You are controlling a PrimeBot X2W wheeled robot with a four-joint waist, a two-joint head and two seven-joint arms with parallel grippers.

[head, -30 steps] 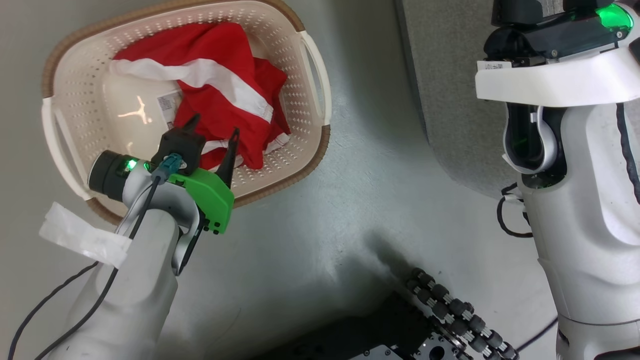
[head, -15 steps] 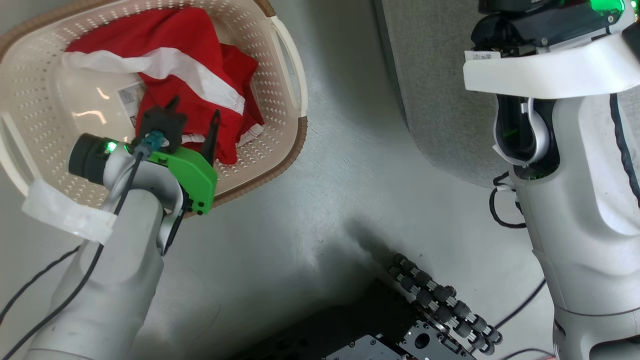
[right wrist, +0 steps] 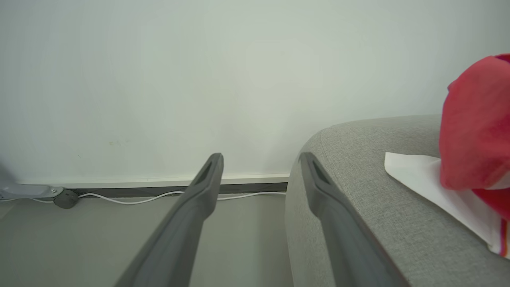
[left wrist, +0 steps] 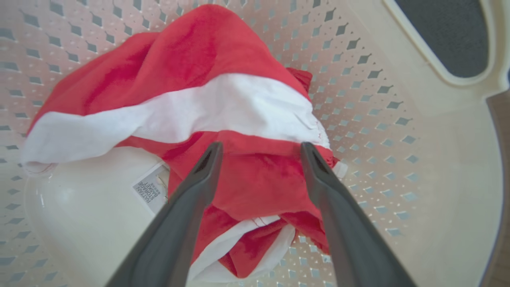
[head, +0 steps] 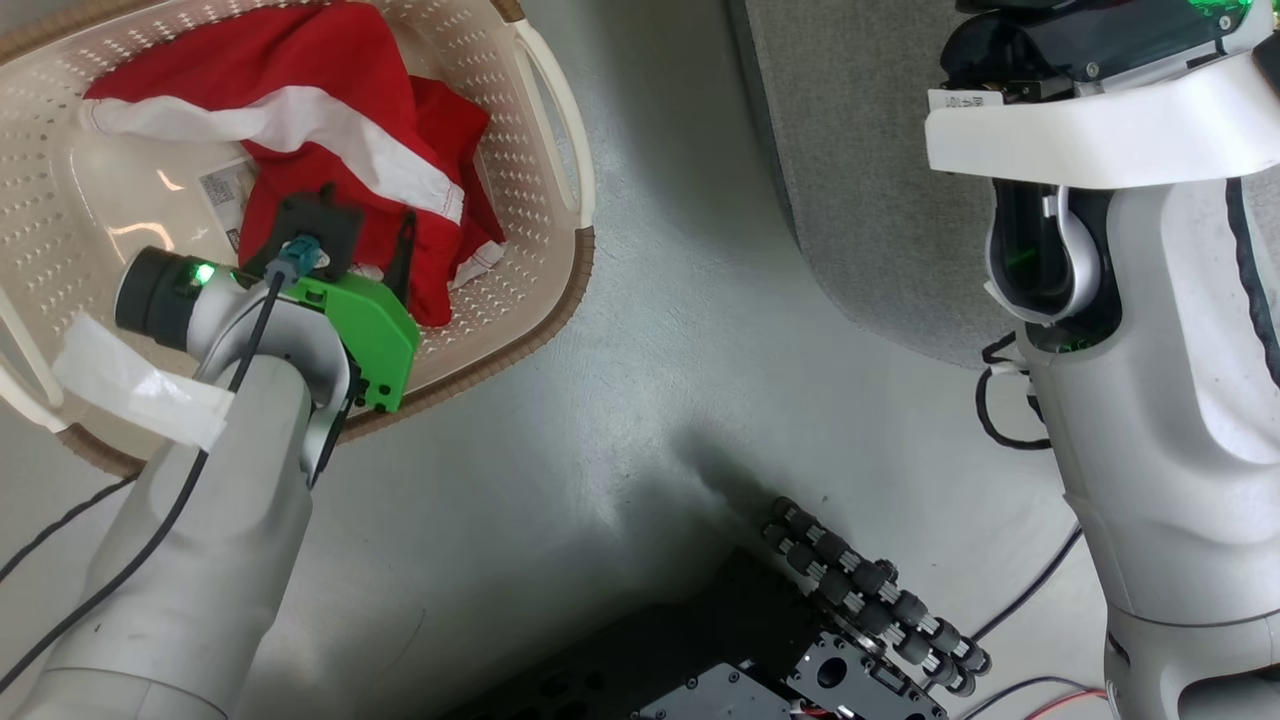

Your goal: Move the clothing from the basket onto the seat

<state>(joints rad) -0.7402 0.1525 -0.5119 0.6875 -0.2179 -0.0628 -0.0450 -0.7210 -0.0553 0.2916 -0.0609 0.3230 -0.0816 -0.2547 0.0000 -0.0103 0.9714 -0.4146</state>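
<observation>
The cream perforated basket (head: 545,180) sits on the floor at the upper left of the head view, with red and white clothing (head: 330,110) heaped inside. My left gripper (head: 366,205) hangs open just over the near part of that heap. In the left wrist view its fingertips (left wrist: 261,145) straddle a red fold of the clothing (left wrist: 207,79) without pinching it. More red and white clothing (right wrist: 474,127) lies on the grey seat (right wrist: 378,223). My right gripper (right wrist: 261,156) is open and empty beside the seat's corner. The seat (head: 860,150) also appears in the head view.
The basket's bare bottom carries a label (left wrist: 151,188). My wheeled base with its rollers (head: 870,590) is at the bottom, with cables (head: 1000,420) by my right arm (head: 1150,400). A white wall, a skirting and a cable (right wrist: 139,195) lie beyond the seat.
The whole head picture has slid left and up, so the camera moved. My left gripper has dipped slightly deeper into the basket toward the clothing, jaws staying open.
</observation>
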